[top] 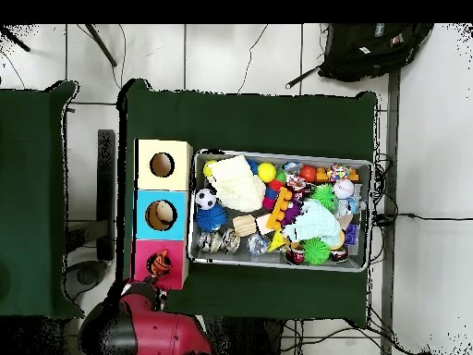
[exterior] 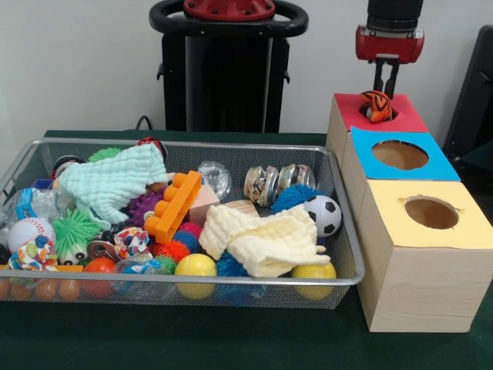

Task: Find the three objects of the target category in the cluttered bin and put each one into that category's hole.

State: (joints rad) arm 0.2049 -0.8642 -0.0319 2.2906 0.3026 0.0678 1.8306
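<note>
The wire mesh bin [exterior: 192,145] sits on the green table, full of toys; it also shows in the overhead view [top: 277,154]. No small pale-yellow figure with orange parts shows among the clutter; they are hidden. My gripper [exterior: 386,89] hangs right of the bin over the red-topped box [exterior: 408,119]. An orange and black striped toy [exterior: 377,105] hangs from the gripper's fingertips, over that box's hole. In the overhead view the toy [top: 162,263] shows over the red box [top: 143,268], with my arm [top: 139,314] below it. Something pale lies in the blue box's hole [top: 163,215].
A blue-topped box [exterior: 439,166] and a yellow-topped box [exterior: 470,223] stand in line with the red one. The bin holds a soccer ball [exterior: 323,214], a pale yellow cloth [exterior: 269,239], a mint cloth [exterior: 115,181], an orange brick [exterior: 173,206] and smooth yellow balls [exterior: 196,266].
</note>
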